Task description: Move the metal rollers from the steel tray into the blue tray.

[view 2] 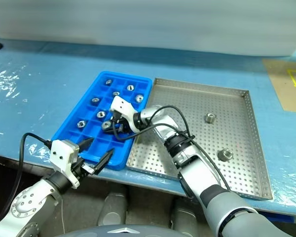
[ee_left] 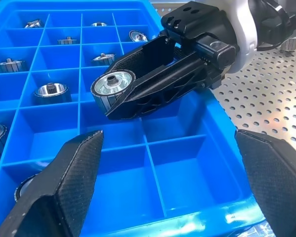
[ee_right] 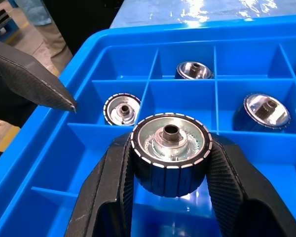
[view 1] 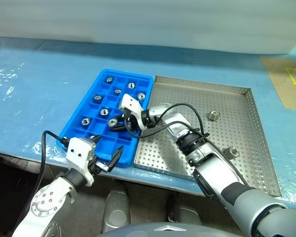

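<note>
The right end effector hangs over the blue tray, its two black fingers clamped on one metal roller (ribbed rim, dark centre hole facing the wrist camera) above a compartment near the tray's middle. Several more rollers already sit in separate compartments, mostly toward the far end. The left end effector waits at the tray's near edge with its fingers spread wide, holding nothing. Just beside the blue tray on the bench, the steel tray still carries two rollers, one toward the far side and one nearer the robot.
</note>
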